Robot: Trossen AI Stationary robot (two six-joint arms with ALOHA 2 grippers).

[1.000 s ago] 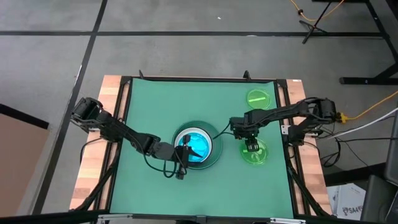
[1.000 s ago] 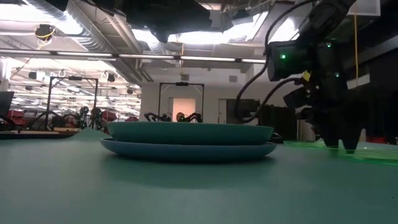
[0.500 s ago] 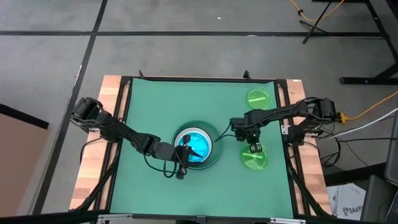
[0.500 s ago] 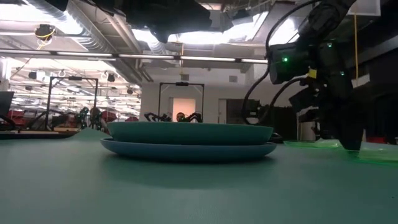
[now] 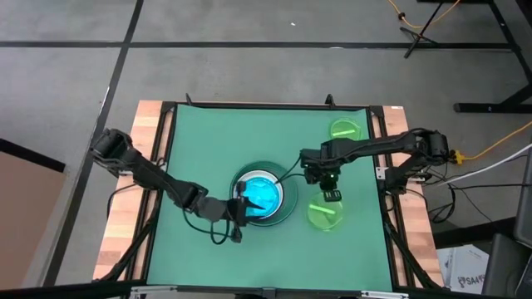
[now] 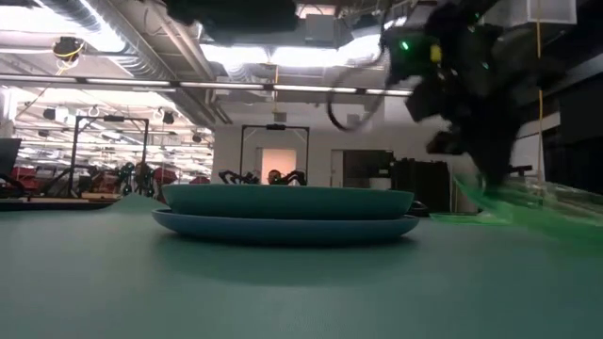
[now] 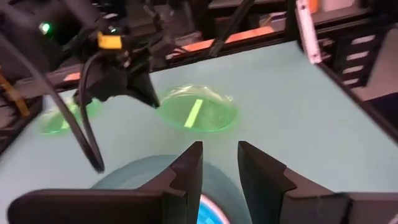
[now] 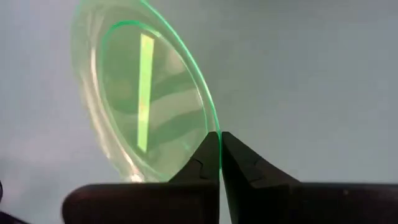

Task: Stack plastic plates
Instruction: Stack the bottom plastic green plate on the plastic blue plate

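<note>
— How is the green bench (image 5: 208, 133)?

— Open around me. My right end effector (image 8: 219, 142) pinches a small green plate (image 5: 324, 215) by its rim, tilted, beside the central stack (image 5: 264, 196).

— Your left?

— My left end effector (image 7: 219, 163), fingers slightly parted, sits at the stack's edge; its lower plates are mostly hidden.

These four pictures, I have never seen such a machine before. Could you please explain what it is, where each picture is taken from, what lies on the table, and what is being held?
It is a robot with two dark arms at a green table. One picture looks straight down, one looks level across the tabletop, and two come from cameras on the arms' wrists.

In the middle stands a stack of plates, with a small cyan plate on top. A small green plate lies at the far right corner.

The right claw is shut on the rim of another small green plate, which looks tilted off the table. The left claw waits open beside the stack.
</note>
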